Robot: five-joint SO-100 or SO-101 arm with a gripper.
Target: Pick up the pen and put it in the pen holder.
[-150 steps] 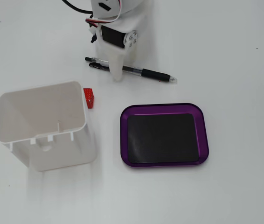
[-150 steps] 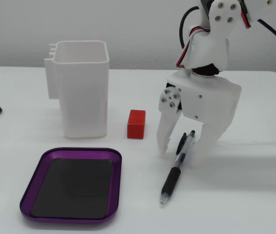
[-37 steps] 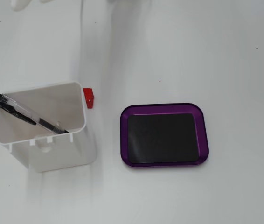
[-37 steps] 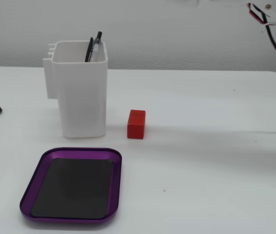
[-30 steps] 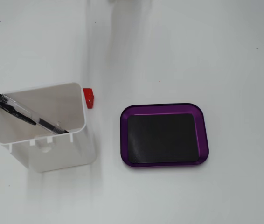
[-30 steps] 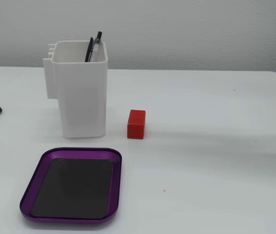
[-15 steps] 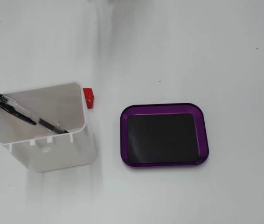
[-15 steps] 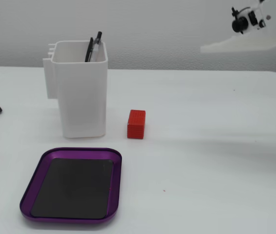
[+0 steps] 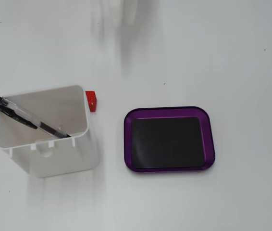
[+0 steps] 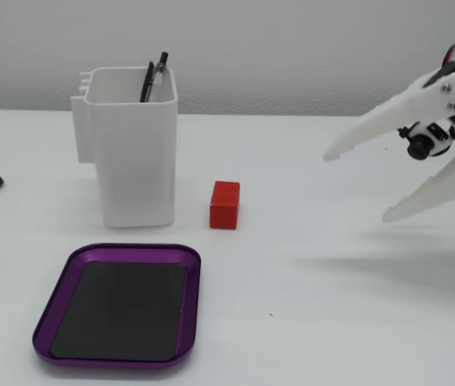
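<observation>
Nearest in the side-on fixed view lies the purple tray (image 10: 116, 302); behind it the red block (image 10: 224, 204); the pen (image 10: 153, 78) stands tilted inside the pen holder (image 10: 133, 153); only this view shows the gripper (image 10: 356, 186) clearly, fingers spread wide, empty; the top-down one shows the pen's (image 9: 29, 120) full slant.

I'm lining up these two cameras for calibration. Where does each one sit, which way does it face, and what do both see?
A fixed view: above, looking straight down on the tall white plastic pen holder and flat purple tray; only a blurred white bit of arm at the top edge.
A fixed view: raised above the table, looking down across it toward the wall; the open tool enters from the right.
Both show the clear-barrelled black pen in the holder, the tray, the small red block.
</observation>
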